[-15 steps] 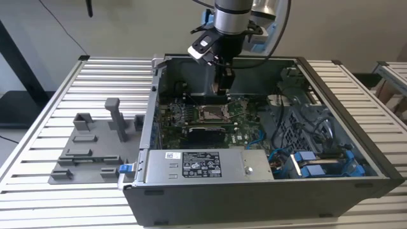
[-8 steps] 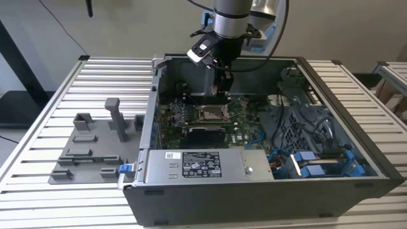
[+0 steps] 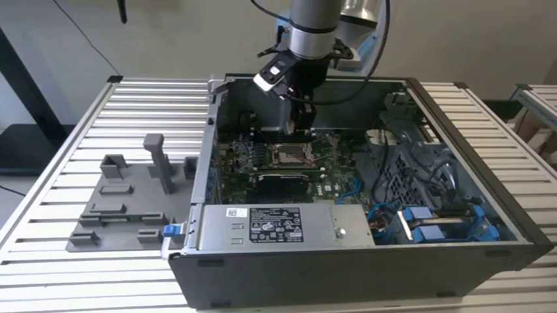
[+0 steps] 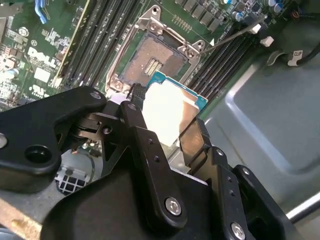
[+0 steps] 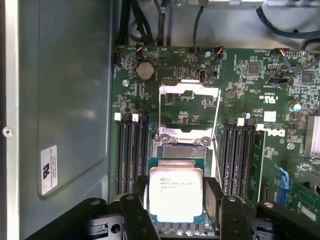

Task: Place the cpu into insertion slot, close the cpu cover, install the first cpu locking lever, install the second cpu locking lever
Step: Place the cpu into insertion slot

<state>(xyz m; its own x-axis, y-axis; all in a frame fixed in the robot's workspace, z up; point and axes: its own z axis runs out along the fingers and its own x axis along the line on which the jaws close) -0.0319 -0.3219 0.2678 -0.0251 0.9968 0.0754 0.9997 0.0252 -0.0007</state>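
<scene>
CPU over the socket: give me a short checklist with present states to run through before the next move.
1. cpu clamped in the gripper: ok.
2. cpu cover swung open, off the insertion slot: ok.
3. Slot's dark centre bare, second wrist view: ok.
4. cpu edges parallel to the slot, first wrist view: ok.
5. cpu seated in the slot: not ok, held clear of it.
6. Height over the slot: cannot tell.

The arm (image 3: 312, 26) hangs vertical, wrist down, its hand (image 4: 165, 116) pinching the cpu (image 5: 176, 194) between both fingers (image 4: 142, 135).
</scene>
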